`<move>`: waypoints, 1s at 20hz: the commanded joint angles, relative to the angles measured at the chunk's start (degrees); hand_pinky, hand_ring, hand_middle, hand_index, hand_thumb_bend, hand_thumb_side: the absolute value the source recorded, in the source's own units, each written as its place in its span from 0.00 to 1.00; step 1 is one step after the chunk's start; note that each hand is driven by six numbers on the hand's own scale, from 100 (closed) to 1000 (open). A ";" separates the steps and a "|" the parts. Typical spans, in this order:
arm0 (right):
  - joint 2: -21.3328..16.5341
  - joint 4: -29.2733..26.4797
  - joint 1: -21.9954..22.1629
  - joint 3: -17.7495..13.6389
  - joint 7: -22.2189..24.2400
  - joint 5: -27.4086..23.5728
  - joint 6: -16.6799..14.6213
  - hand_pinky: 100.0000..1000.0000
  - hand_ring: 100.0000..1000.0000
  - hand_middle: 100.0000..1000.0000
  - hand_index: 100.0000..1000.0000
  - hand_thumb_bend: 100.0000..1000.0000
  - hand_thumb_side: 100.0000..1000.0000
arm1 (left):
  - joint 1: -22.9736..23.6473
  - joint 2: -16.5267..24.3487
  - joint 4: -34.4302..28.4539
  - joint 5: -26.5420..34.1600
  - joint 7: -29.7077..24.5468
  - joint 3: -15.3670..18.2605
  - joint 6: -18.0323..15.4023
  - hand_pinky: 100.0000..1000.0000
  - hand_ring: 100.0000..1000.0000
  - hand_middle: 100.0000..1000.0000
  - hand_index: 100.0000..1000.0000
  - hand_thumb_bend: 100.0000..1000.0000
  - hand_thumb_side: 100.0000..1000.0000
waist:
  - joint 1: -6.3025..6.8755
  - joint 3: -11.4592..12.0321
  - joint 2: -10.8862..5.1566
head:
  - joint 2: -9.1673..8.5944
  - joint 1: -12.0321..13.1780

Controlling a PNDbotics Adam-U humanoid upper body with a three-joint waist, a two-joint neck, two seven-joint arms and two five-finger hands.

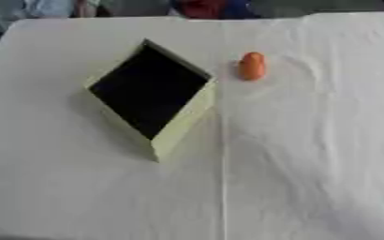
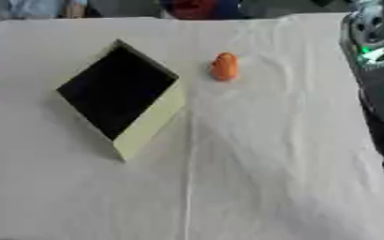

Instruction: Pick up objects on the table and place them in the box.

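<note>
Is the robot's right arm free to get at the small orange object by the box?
Probably yes: the small orange object lies alone on the white cloth, right of the yellow-walled box, with nothing between it and the right side.

The box (image 1: 183, 123) shows only a black interior; whatever its floor holds cannot be made out. The small orange object (image 1: 252, 66) at its two o'clock is too blurred to identify. Dark gear (image 2: 377, 56) at the right edge is cut off.

A wrinkled white cloth (image 1: 310, 164) covers the whole table.
</note>
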 commanded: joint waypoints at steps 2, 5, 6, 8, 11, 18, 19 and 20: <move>-2.10 0.60 -2.20 0.90 1.86 0.79 -0.14 0.81 0.86 0.68 0.77 0.00 0.84 | -0.15 0.77 -1.12 0.01 -0.11 0.11 0.04 0.57 0.63 0.69 0.74 0.00 0.62 | -0.10 -0.02 -1.36 | 0.39 -0.10; -3.54 2.45 -3.55 2.43 5.02 2.46 -0.84 0.85 0.87 0.71 0.79 0.00 0.84 | -0.03 0.75 -1.12 -0.06 -0.25 0.09 0.15 0.57 0.63 0.69 0.74 0.00 0.62 | -0.19 -0.04 -1.40 | 0.51 -0.02; -3.88 3.11 -4.02 2.91 6.34 3.21 -1.20 0.85 0.88 0.72 0.79 0.00 0.79 | -0.01 0.76 -1.12 -0.09 -0.30 0.09 0.16 0.57 0.63 0.69 0.74 0.00 0.62 | -0.21 -0.04 -1.41 | 0.52 -0.02; -4.46 4.37 -5.17 4.07 9.33 4.49 -2.17 0.87 0.88 0.73 0.80 0.00 0.85 | 0.03 0.78 -1.12 -0.11 -0.36 0.10 0.18 0.57 0.63 0.69 0.74 0.00 0.62 | -0.26 -0.04 -1.43 | 0.59 0.05; -5.25 6.43 -7.67 6.40 14.58 6.27 -3.85 0.90 0.89 0.75 0.82 0.00 0.87 | 0.13 0.86 -1.12 -0.12 -0.47 0.05 0.21 0.57 0.63 0.69 0.74 0.00 0.62 | -0.35 -0.01 -1.53 | 0.64 0.09; -6.43 12.72 -13.94 12.02 27.30 7.02 -7.39 0.92 0.90 0.78 0.83 0.00 0.93 | 0.50 1.04 -1.12 -0.11 -0.55 0.00 0.36 0.57 0.62 0.69 0.74 0.00 0.62 | -0.68 -0.15 -1.76 | 0.69 0.16; -6.36 13.46 -14.52 12.51 28.38 6.75 -7.45 0.92 0.90 0.78 0.83 0.00 0.94 | 0.51 1.07 -1.12 -0.09 -0.58 -0.02 0.38 0.57 0.62 0.69 0.74 0.00 0.62 | -0.68 -0.17 -1.78 | 0.68 0.16; -6.26 14.18 -15.06 13.01 29.30 6.40 -7.40 0.92 0.90 0.78 0.84 0.00 0.94 | 0.53 1.09 -1.12 -0.08 -0.61 -0.04 0.38 0.57 0.62 0.69 0.74 0.00 0.62 | -0.68 -0.16 -1.80 | 0.65 0.15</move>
